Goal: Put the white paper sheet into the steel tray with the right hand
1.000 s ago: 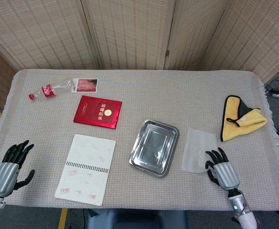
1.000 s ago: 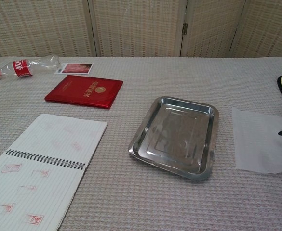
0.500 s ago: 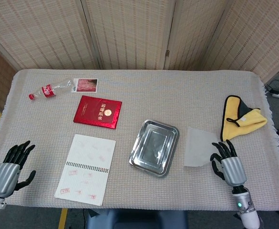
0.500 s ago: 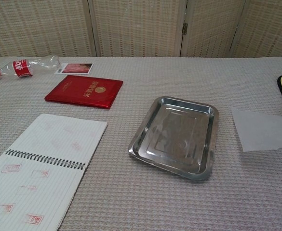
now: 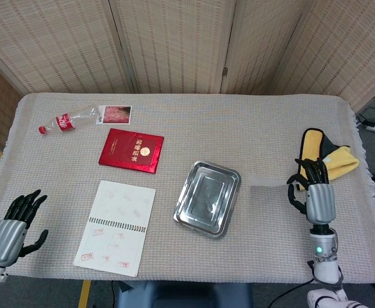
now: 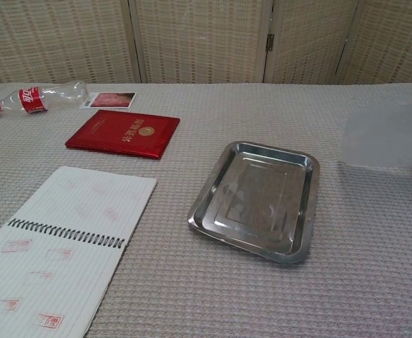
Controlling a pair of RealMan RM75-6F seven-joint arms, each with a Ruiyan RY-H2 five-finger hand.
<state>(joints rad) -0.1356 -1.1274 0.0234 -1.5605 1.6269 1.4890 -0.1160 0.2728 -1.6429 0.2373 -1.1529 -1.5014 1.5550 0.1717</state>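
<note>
1. The steel tray sits on the worktop, and everything else is placed from it.
2. The right hand is to the right of the tray, raised off the cloth, and its fingers pinch the right edge of the white paper sheet.
3. The sheet hangs lifted above the worktop, right of the tray and not touching it (in the head view it shows nearly edge-on, as a thin pale strip reaching toward the tray).
4. The left hand rests far to the left of the tray, near the front left corner of the worktop, its fingers apart and holding nothing.
5. A spiral notebook lies open just left of the tray.
6. A red booklet lies behind and left of the tray; further back left are a plastic bottle on its side and a small photo card.
7. A yellow cloth lies right of the tray, behind the right hand.
</note>
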